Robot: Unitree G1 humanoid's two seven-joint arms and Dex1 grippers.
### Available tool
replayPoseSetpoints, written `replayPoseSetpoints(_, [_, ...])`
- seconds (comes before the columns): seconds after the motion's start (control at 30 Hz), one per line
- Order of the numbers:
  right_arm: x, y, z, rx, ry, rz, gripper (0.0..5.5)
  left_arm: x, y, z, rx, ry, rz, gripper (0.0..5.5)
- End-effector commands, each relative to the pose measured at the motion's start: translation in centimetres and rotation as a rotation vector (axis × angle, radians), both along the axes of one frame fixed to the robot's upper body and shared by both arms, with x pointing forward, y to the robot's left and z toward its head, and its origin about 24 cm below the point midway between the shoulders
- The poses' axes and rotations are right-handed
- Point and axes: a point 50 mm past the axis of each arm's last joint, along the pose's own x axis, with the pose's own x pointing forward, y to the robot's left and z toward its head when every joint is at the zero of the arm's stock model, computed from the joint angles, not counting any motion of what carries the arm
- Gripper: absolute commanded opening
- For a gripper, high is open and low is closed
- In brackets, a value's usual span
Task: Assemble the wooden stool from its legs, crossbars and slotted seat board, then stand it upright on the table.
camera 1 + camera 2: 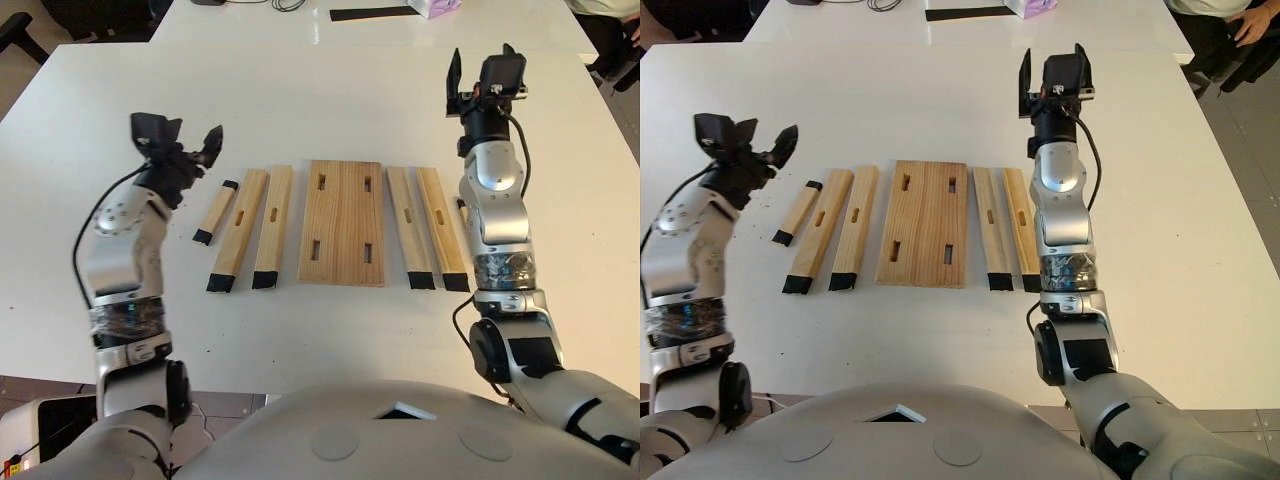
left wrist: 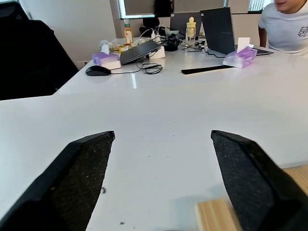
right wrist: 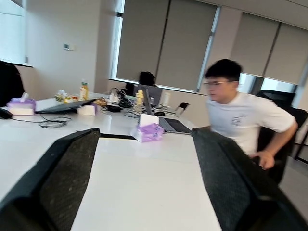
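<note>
One slotted seat board (image 1: pixel 342 222), cut with four slots, lies between the left tool (image 1: pixel 182 135) and the right tool (image 1: pixel 482 55). There are four long legs (image 1: pixel 238 228), each with one slot and one black tip: two on the left tool's side of the board, two on the right tool's side. One short crossbar (image 1: pixel 216 212) with two black ends lies nearest the left tool.

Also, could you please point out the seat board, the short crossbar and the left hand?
seat board (image 1: pixel 343 222), left eye view, centre of top face.
short crossbar (image 1: pixel 217 212), left eye view, middle of its bare wood.
left hand (image 1: pixel 182 136), left eye view, midway between its fingertips.
</note>
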Motion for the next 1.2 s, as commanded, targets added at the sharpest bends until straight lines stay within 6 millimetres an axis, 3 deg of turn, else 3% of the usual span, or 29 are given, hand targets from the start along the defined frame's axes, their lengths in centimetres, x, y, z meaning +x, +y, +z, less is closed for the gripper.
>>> replayPoseSetpoints(0.03, [-0.7, -1.1, -0.4, -0.007, 0.014, -0.057, 3.52, -2.9, 2.1, -2.6, 0.065, 0.201, -0.147, 3.73])
replayPoseSetpoints(0.13, [-0.7, -1.0, -0.8, -0.037, 0.016, -0.069, 3.52, -4.6, 4.1, -5.4, 0.081, 0.334, -0.154, 3.73])
replayPoseSetpoints(0.3, [-0.8, -2.0, -1.2, -0.058, 0.017, -0.119, 3.52, -4.6, 5.4, -5.9, 0.072, 0.342, -0.124, 3.73])
replayPoseSetpoints(0.47, [-1.4, -3.2, -2.1, -0.062, 0.037, -0.167, 3.52, -5.1, 5.1, -5.9, 0.065, 0.362, -0.168, 3.73])
replayPoseSetpoints(0.7, [-1.6, -3.2, -2.4, -0.061, 0.043, -0.185, 3.52, -5.7, 5.0, -6.2, 0.046, 0.406, -0.218, 3.73])
replayPoseSetpoints(1.1, [-1.8, -3.2, -3.1, -0.053, 0.059, -0.201, 3.52, -6.5, 5.1, -8.3, 0.128, 0.519, -0.242, 3.73])
replayPoseSetpoints(1.2, [-1.9, -3.3, -3.2, -0.053, 0.062, -0.205, 3.52, -6.7, 5.2, -8.9, 0.159, 0.547, -0.222, 3.28])
